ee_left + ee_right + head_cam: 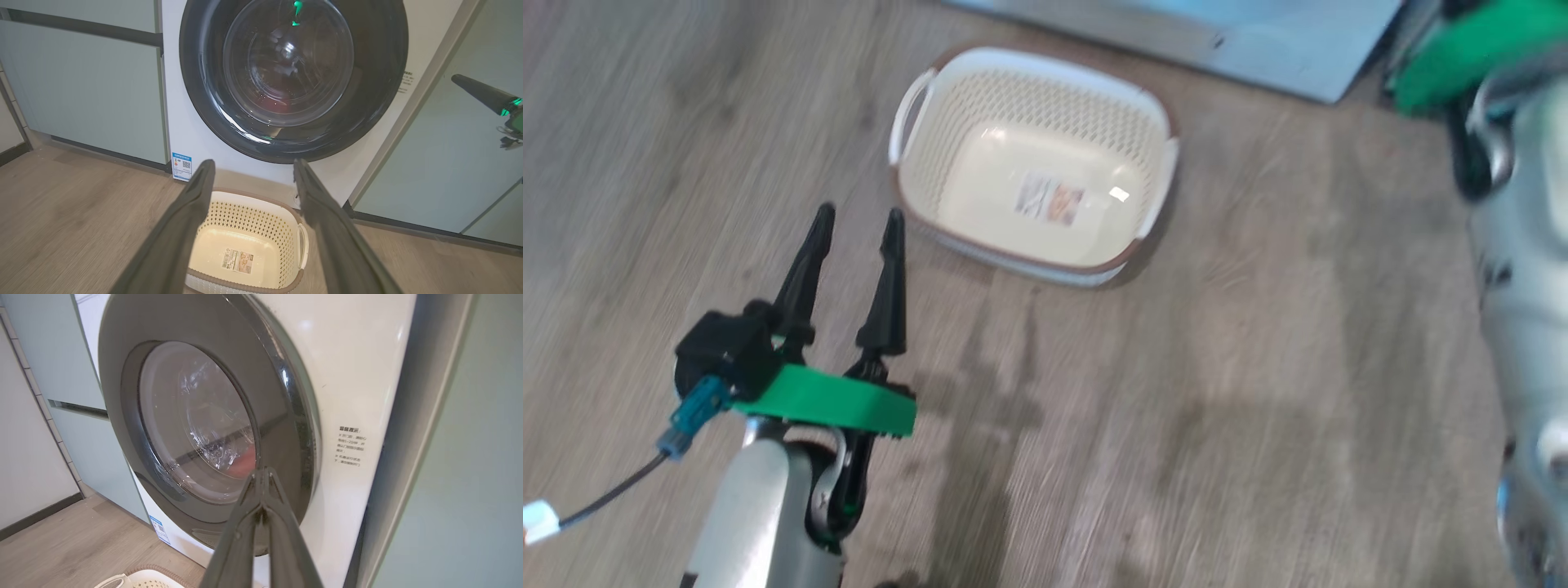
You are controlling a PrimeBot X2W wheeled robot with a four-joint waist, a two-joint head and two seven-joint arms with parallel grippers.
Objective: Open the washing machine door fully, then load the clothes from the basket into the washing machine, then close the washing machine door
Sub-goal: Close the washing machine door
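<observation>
Pushing the door [196, 424] with my shut, empty right pincer [263, 473] risked a skid off its glossy face, leaving it unlatched; left pincer [859, 214] gaped, empty.

Pale teal cabinets [81, 90] stand on a grey-brown wood-look floor [1258, 367]. A white wall [28, 457] with a dark skirting board [36, 516] adjoins them.
</observation>
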